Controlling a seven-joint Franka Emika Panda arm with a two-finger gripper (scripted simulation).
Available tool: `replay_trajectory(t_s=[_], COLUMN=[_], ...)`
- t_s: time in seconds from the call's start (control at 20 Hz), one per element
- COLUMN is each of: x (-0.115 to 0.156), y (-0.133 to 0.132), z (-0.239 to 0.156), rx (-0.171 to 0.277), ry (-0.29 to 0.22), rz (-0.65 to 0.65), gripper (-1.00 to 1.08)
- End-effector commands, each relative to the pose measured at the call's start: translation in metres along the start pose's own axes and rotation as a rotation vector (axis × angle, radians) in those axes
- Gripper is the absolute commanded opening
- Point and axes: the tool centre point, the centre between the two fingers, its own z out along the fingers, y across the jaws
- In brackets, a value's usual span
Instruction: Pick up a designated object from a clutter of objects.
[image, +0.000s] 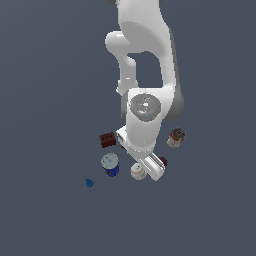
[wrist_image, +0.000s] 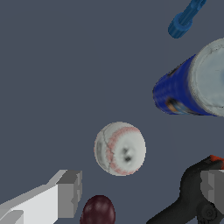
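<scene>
The designated object, a white baseball with red stitching (image: 138, 171) (wrist_image: 120, 148), lies on the grey floor among the clutter of objects. Next to it, on the exterior view's left, stands the blue can (image: 110, 164) (wrist_image: 192, 83). My gripper (wrist_image: 140, 192) hangs above the clutter and is open, its fingers (wrist_image: 65, 194) wide apart with nothing between them. The baseball sits just off the line between the fingertips, untouched. In the exterior view the white hand (image: 142, 152) hides the fingers and overlaps the ball's edge.
A dark red studded brick (image: 107, 139), a dark red plum (image: 163, 161) (wrist_image: 98, 211), a white-and-red can (image: 175, 137) and a tiny blue piece (image: 89, 183) (wrist_image: 186, 18) surround the ball. A black spring clamp (wrist_image: 188, 197) lies by one finger.
</scene>
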Motion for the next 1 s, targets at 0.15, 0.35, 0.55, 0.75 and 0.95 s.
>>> replay_trajectory(t_s=[0.15, 0.35, 0.55, 0.75, 0.95], x=[-0.002, -0.004, -0.004, -0.004, -0.005], y=[-0.006, -0.008, -0.009, -0.009, -0.008], z=[0.020, 0.029, 0.033, 0.034, 0.047], rx=[-0.002, -0.004, -0.004, -0.005, -0.005], ry=[0.001, 0.001, 0.001, 0.000, 0.001], rz=[0.079, 0.111, 0.125, 0.122, 0.123], gripper=[1.00, 1.00, 1.00, 1.00, 1.00])
